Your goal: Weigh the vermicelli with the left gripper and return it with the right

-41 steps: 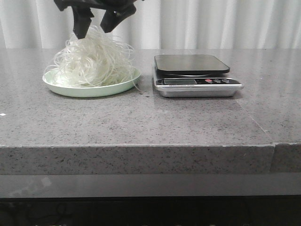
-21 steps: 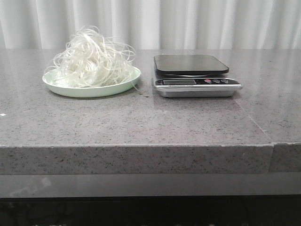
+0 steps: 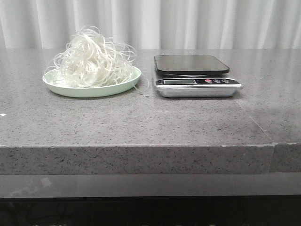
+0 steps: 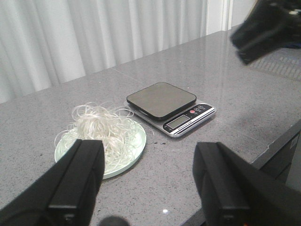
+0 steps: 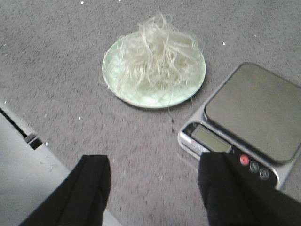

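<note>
The vermicelli (image 3: 94, 59) is a fluffy heap of thin white strands lying on the pale green plate (image 3: 94, 91) at the left of the table. The wrist views show the same vermicelli (image 4: 103, 129) (image 5: 157, 52). To its right stands the scale (image 3: 190, 75), with nothing on its dark platform. My left gripper (image 4: 150, 188) hangs open and empty, well above the table on the near side of the plate. My right gripper (image 5: 157, 188) is also open and empty, high over the table edge. Neither gripper shows in the front view.
The grey stone table's front edge (image 3: 141, 146) runs across the front view. White curtains (image 3: 188, 23) hang behind. A dark blurred part of the other arm (image 4: 268, 28) shows beyond the scale (image 4: 162, 99) in the left wrist view.
One second ago an open gripper hung just above the vermicelli; it has risen out of the front view. The vermicelli stays on the plate.
</note>
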Controlling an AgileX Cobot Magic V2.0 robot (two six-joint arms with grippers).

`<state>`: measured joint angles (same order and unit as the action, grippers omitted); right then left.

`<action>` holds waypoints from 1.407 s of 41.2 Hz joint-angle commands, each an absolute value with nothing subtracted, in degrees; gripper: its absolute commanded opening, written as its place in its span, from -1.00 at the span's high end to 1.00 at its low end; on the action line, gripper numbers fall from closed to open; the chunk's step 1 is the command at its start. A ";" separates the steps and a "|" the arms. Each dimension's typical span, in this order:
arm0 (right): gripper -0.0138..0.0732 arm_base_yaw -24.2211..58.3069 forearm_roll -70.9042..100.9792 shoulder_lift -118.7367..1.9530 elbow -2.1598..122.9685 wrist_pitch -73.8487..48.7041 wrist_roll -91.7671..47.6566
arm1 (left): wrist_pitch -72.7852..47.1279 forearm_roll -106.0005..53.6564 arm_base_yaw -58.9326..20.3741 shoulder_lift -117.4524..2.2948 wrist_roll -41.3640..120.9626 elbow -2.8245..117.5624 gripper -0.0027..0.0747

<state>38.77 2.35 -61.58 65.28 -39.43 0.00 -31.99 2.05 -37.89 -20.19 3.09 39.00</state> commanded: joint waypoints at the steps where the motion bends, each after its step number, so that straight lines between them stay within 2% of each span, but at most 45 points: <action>1: -0.50 38.44 2.24 -53.71 61.71 -35.97 0.00 | -27.38 1.64 -38.15 -20.53 3.01 40.37 -0.29; 13: -0.50 38.44 0.00 -36.28 52.21 -43.20 0.00 | -27.38 1.64 -38.15 -20.53 3.01 40.37 -0.29; 26: -0.49 38.44 0.00 -30.10 48.86 -46.24 0.00 | -27.38 1.64 -38.15 -20.53 3.01 40.37 -0.28; 29: -0.39 38.44 0.00 -30.18 48.86 -46.16 0.00 | -27.38 1.64 -38.15 -20.53 3.01 40.37 -0.28; 34: -0.06 38.44 0.00 -30.18 48.86 -46.16 0.00 | -27.38 1.64 -38.15 -20.53 3.01 40.37 -0.28; 38: 0.17 38.44 0.00 -30.18 48.86 -46.16 0.00 | -27.38 1.64 -38.15 -20.53 3.01 40.37 -0.16; 42: 0.32 38.44 0.00 -30.18 48.86 -46.16 0.00 | -27.38 1.64 -38.15 -20.53 3.01 40.37 0.10; 49: 0.32 38.44 0.00 -30.18 48.86 -46.21 0.00 | -27.38 1.64 -38.15 -20.53 3.01 40.37 0.56; 58: 0.32 38.44 0.00 -30.18 48.86 -46.27 0.00 | -27.38 1.64 -38.15 -20.53 3.01 40.37 0.55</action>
